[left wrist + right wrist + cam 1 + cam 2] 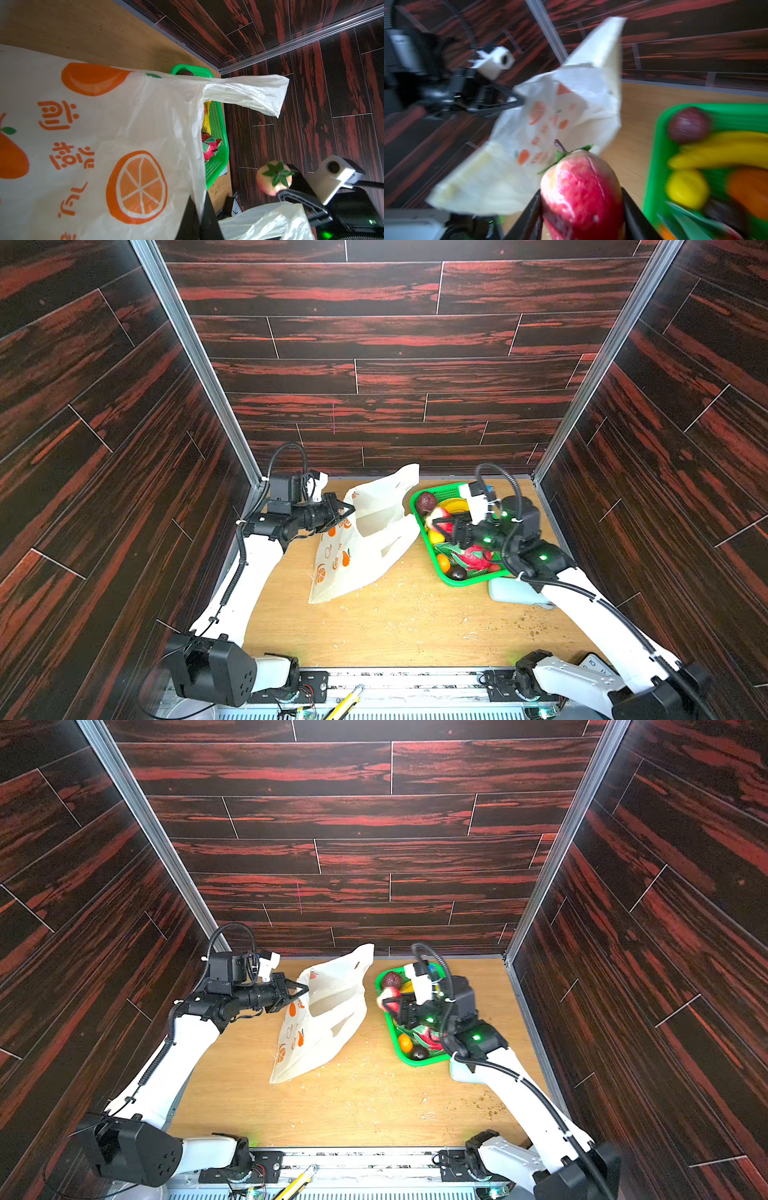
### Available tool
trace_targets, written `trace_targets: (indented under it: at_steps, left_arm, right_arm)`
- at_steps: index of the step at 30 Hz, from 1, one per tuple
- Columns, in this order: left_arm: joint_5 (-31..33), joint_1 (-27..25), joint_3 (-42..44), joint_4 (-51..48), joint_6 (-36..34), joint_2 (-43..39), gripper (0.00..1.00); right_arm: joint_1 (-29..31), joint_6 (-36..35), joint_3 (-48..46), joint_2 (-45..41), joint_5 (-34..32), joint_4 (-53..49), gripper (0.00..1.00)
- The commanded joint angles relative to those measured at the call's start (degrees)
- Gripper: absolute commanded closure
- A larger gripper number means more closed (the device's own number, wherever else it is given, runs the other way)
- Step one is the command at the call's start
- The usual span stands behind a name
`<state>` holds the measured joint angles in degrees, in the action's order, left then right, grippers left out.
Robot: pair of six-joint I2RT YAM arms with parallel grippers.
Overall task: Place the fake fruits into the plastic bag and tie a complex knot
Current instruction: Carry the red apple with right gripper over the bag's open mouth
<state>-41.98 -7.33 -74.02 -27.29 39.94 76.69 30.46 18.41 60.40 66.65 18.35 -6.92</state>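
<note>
The plastic bag [365, 539] is pinched at its rim by the left claw [351, 510] near the tabletop's [395, 626] far edge, a red fake fruit [274, 178] is clamped in the right claw [580, 191] above the fruit-filled green basket [467, 581], and no knot is tied.

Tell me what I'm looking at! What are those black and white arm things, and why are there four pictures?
Those are two robot arms, and each one ends in a pincher. Two pictures look down from above. The other two come from little cameras on the arms' wrists. On the wooden table there is a plastic bag with oranges printed on it. There is also a green basket of toy fruits and a pale blue pouch. The left pincher is shut on the bag's edge and holds it up. The right pincher is shut on a red toy fruit with green leaves and holds it in the air.
</note>
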Motion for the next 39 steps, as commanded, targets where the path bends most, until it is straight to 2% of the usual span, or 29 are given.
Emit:
trace_targets:
  at_steps: [1, 2, 10, 21, 29, 39]
  left_arm:
    - [-1.93, 0.32, 0.63, 1.1, -0.02, -0.41, 1.0]
    - [-2.26, 0.35, 0.77, 1.1, -0.05, -0.56, 1.0]
    - [-4.4, 0.14, 1.68, 2.3, 0.48, -2.14, 1.0]
    - [-5.77, -0.8, 2.58, 6.78, 3.88, -2.99, 1.0]
    - [-4.87, -1.8, 2.19, 7.27, 4.71, -3.22, 1.0]
    - [-3.86, -2.47, 2.19, 8.19, 5.23, -2.86, 1.0]
  right_arm:
    - [3.25, 1.64, 3.18, 5.18, 1.16, 7.48, 0.78]
    - [4.17, 1.42, 4.38, 6.96, 3.37, 8.3, 0.78]
    - [8.54, 0.96, 10.65, 18.06, 4.97, 13.32, 0.78]
    - [9.39, 2.57, 12.45, 25.0, 6.22, 15.69, 0.78]
    - [9.58, 2.99, 13.66, 27.82, 4.43, 13.03, 0.66]
    - [9.62, 0.42, 15.62, 28.75, 2.04, 6.28, 0.44]
